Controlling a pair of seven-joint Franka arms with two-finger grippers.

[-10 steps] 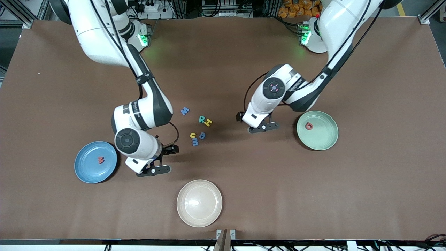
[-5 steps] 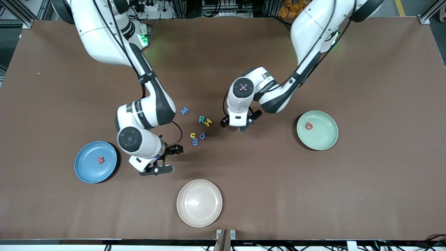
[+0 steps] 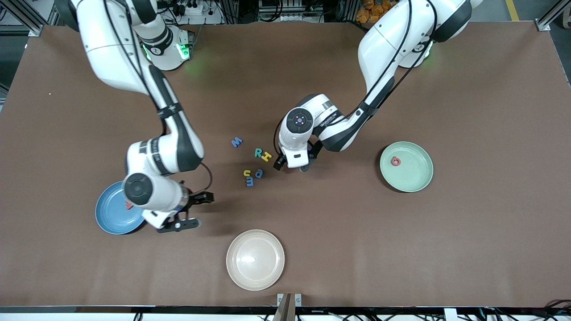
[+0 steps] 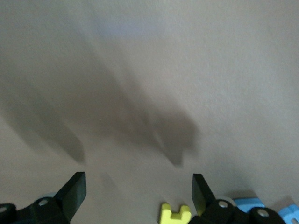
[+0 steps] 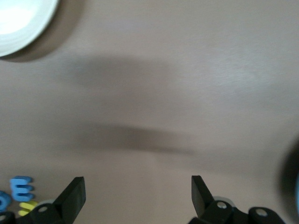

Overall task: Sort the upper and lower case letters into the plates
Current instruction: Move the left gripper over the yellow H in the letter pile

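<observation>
- Six loose foam letters lie on the brown table (image 3: 468, 249) between the two arms: a blue M (image 3: 237, 142), a teal R (image 3: 258, 153) touching a yellow H (image 3: 266, 156), a yellow u (image 3: 246, 173), a blue a (image 3: 258, 173), and a blue m (image 3: 250, 181) nearest the front camera.
- The sky blue plate (image 3: 109, 220) sits toward the right arm's end of the table. A red letter (image 3: 129, 205) lies in it, partly covered by the right arm's wrist in the front view.
- The pale mint green plate (image 3: 412, 176) sits toward the left arm's end and holds one red letter (image 3: 395, 161).
- A cream-beige plate (image 3: 255, 259) lies nearest the front camera, with nothing visible in it.
- The left gripper (image 3: 292, 167) hangs low just beside the letter group, on the side toward the mint plate. The front view hides its fingers under the wrist; the left wrist view shows both fingers (image 4: 74, 191) spread wide with nothing between them, and a yellow letter (image 4: 175, 214) at the frame's edge.
- The right gripper (image 3: 183, 218) hangs over bare table just beside the blue plate's rim. The right wrist view shows its fingers (image 5: 74, 191) wide apart and holding nothing, over bare table.
- The right wrist view shows the blue m (image 5: 21, 186) close up, with the cream plate's rim (image 5: 28, 32) in a corner.
</observation>
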